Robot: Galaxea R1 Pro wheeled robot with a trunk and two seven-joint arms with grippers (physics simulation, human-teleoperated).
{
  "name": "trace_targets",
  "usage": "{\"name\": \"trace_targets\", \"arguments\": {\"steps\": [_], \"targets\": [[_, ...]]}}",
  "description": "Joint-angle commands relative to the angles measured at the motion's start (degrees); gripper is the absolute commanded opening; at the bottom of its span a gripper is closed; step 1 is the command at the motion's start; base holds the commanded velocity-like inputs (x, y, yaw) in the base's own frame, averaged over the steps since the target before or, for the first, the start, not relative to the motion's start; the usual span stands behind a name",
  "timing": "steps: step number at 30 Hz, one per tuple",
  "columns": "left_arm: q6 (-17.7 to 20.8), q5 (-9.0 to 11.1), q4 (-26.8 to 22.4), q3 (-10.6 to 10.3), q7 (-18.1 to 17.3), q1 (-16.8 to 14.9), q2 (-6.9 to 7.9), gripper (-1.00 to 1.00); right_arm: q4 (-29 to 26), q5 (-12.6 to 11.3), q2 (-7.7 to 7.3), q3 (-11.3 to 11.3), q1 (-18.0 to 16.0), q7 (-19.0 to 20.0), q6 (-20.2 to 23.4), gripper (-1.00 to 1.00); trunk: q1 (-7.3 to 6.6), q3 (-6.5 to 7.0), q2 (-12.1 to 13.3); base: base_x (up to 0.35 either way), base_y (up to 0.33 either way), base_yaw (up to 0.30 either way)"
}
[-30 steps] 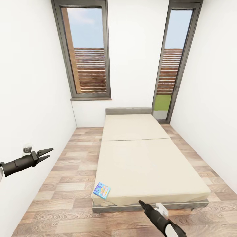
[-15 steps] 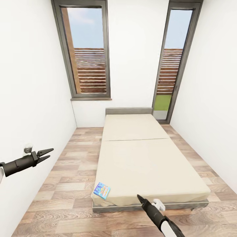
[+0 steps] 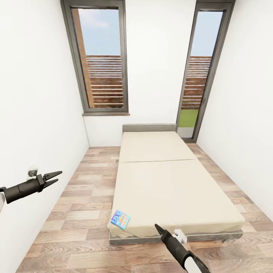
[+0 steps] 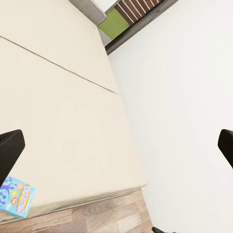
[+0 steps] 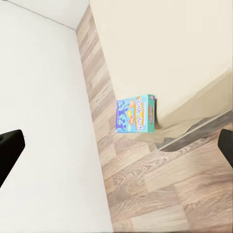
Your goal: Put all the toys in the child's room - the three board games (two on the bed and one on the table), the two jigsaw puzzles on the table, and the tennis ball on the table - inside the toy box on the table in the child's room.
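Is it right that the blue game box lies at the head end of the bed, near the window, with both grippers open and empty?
Not quite. The blue game box lies at the foot corner of the bed, overhanging its edge, as the head view shows. The left gripper and right gripper are indeed open and empty.

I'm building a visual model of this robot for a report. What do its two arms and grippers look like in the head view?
Both arms are slim dark grey-black tubes that turn white nearer the body. The left gripper ends in two thin, pointed black fingers with smooth inner edges. The right gripper tapers to a similar black pointed tip. Each arm carries a small white block near the wrist. No cables or markings are visible.
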Motion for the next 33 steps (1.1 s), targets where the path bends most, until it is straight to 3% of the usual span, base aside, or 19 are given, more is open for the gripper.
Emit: {"name": "trace_targets", "arguments": {"steps": [1, 5, 9, 22, 33], "targets": [[0.3, 0.2, 0.0, 0.0, -0.1, -0.1, -0.02, 1.00, 0.7, -1.4, 0.01, -0.3, 0.0, 0.4, 0.6, 1.00, 0.04, -0.13, -0.1, 0.000, 0.008, 0.000], [0.4, 0.2, 0.1, 0.0, -0.1, -0.1, -0.07, 1.00, 2.2, -4.9, -0.13, -0.3, 0.0, 0.7, 0.7, 1.00, 0.04, -0.13, -0.1, 0.000, 0.029, 0.000], [0.4, 0.2, 0.1, 0.0, -0.1, -0.1, -0.01, 1.00, 3.4, -6.0, -0.51, -0.3, 0.0, 0.8, 0.7, 1.00, 0.04, -0.13, -0.1, 0.000, 0.152, 0.000], [0.4, 0.2, 0.1, 0.0, -0.4, -0.1, -0.08, 1.00, 4.0, -6.3, -0.87, -0.4, 0.1, 0.4, 4.8, 1.00, 0.04, -0.13, -0.1, 0.000, 0.031, 0.000], [0.4, 0.2, 0.1, 0.0, -0.5, -0.1, -0.04, 1.00, 4.0, -6.4, -0.96, -0.4, 0.0, 0.9, 4.7, 1.00, 0.04, -0.13, -0.1, 0.000, 0.000, 0.000]]}}
